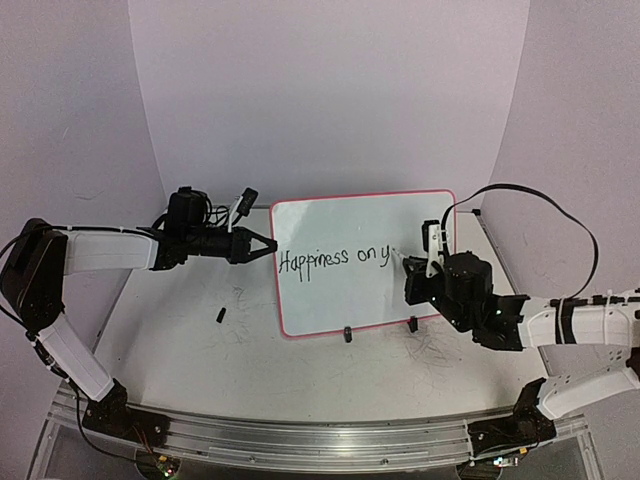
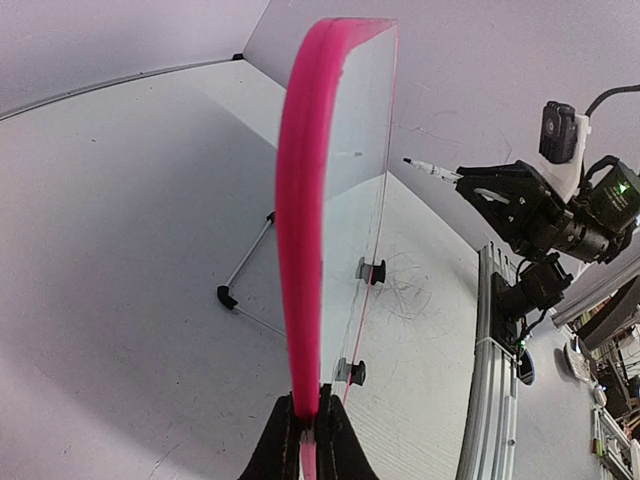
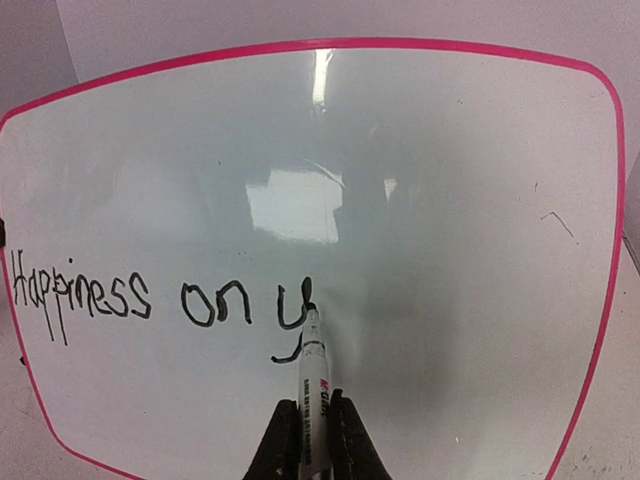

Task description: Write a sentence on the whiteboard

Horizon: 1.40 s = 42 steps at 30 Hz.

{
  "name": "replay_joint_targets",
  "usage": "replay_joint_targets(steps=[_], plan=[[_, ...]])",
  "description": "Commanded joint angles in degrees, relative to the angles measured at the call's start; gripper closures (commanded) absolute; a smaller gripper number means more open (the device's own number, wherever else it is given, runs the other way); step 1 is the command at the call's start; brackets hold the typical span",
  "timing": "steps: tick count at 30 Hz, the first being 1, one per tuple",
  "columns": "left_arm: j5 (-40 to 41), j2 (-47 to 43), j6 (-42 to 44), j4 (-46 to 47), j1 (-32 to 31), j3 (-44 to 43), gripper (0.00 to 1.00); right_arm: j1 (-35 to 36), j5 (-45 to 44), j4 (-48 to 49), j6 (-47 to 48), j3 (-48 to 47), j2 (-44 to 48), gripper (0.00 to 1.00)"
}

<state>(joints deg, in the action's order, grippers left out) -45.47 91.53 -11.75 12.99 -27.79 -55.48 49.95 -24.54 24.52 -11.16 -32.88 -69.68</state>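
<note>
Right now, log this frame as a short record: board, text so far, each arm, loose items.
board: whiteboard standing upright on two black clip feet
text: sentence reads "Happiness on y", unfinished
left arm: left gripper shut on the whiteboard's side edge
right arm: right gripper shut on marker, tip at the "y"
loose items: small black object on the table, left of the board; too small to identify
</note>
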Motion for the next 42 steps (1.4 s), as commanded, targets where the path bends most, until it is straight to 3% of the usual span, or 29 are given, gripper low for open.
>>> replay_joint_targets(steps=[1,23,42], plan=[[-2.67,-1.65,1.78,-0.98,-1.48,-1.86,1.0,-0.77,-1.22,2.88,0.98,-2.18,-1.86,1.0],[-2.68,-1.61,2.41,-1.89,-1.78,-2.18,1.0,-1.8,-1.66,5.11,2.05,-3.37,-5.46,1.0],[-2.43,-1.35,3.31,-3.64,-1.92,-2.87,1.0,-1.86,-0.82,0.65,-1.05,-0.56,-4.25,1.0]])
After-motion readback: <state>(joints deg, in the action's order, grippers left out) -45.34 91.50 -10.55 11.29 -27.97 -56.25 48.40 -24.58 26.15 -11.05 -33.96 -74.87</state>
